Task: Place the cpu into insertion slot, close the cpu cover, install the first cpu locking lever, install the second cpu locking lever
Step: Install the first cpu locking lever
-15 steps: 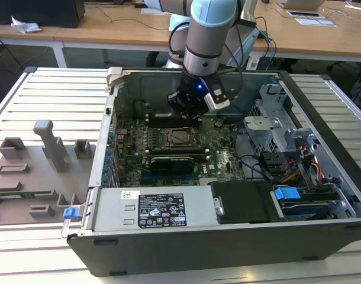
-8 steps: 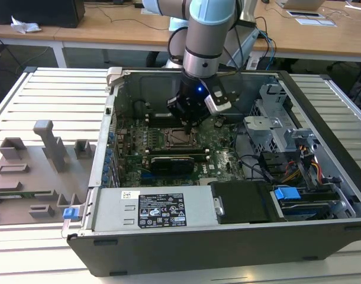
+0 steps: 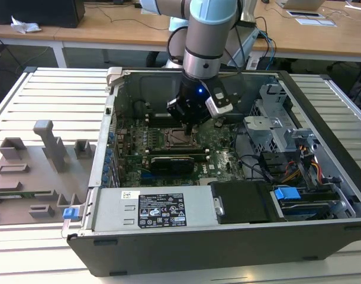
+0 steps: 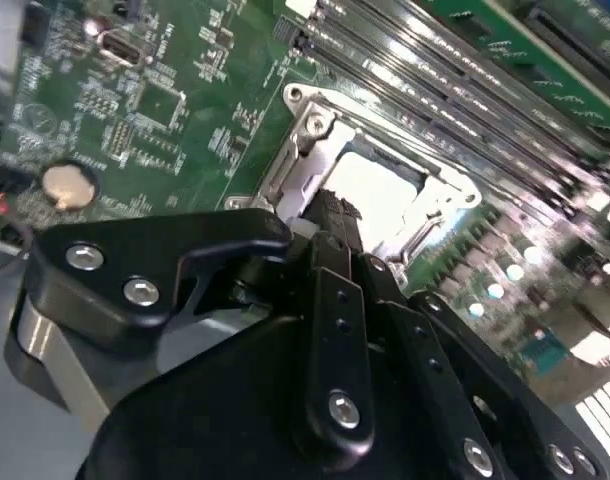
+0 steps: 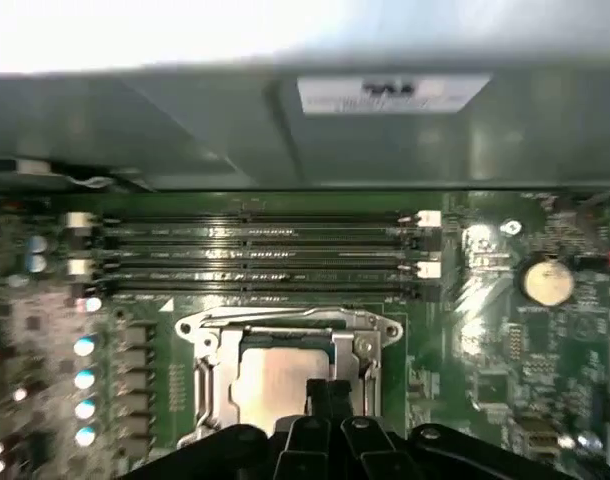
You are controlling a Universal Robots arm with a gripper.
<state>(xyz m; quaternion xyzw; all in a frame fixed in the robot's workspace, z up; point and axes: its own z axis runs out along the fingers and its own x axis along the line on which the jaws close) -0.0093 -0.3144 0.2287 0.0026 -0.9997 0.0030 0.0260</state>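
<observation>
The cpu (image 5: 275, 378) lies flat in the socket of the green motherboard (image 5: 485, 330), its pale metal top facing up. The cpu cover (image 5: 213, 345), a silvery metal frame, lies down around the chip and its open centre leaves the chip's top visible. In the second wrist view the same chip (image 4: 380, 195) appears as a bright square inside the frame (image 4: 315, 130).

The tool (image 5: 327, 395) is directly above the socket. Its black fingertips stand close together at the edge of the chip in both wrist views, and they carry nothing that I can see; if the tips touch the chip or the frame I cannot tell. In the exterior view the tool (image 3: 189, 127) reaches down from the arm (image 3: 210, 35) into the open computer case (image 3: 186, 248).

Just beside the socket run the long memory slots (image 5: 255, 255), parallel to one another. A round coin battery (image 5: 547, 282) sits on the board, well apart from the socket.

The case stands on a slatted grey worktop (image 3: 56, 89). At the exterior view's left, on the same worktop, there is a grey fixture plate (image 3: 32, 171) with several upright blocks. Behind, wooden desks (image 3: 109, 26) are visible.
</observation>
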